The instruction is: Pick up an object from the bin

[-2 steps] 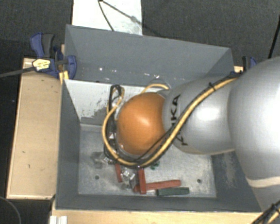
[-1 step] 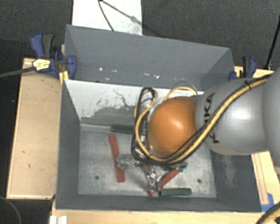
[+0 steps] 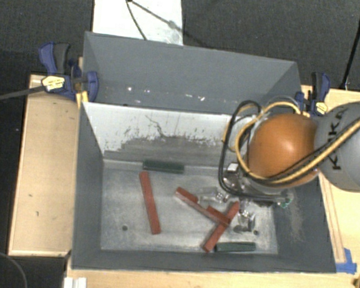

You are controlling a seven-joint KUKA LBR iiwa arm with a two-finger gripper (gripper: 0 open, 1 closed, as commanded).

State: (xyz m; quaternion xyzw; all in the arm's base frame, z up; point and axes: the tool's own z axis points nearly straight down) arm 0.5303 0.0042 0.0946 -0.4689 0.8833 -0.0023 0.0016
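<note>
The end effector (image 3: pixel 243 218) sits low in the grey bin (image 3: pixel 192 78), right at two crossed red sticks (image 3: pixel 194 200). Whether it is spread or pinching one, I cannot tell. A dark green stick (image 3: pixel 235 246) lies just in front of it. A lone red stick (image 3: pixel 150 203) and a second green stick (image 3: pixel 163 167) lie well off to its left.

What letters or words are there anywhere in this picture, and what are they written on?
"K": dark letters run along the side of the grey arm. A cable crosses them, so only a K reads for sure and the rest cannot be made out.
No writing shows on the bin, the red-brown sticks or the dark green sticks.
</note>
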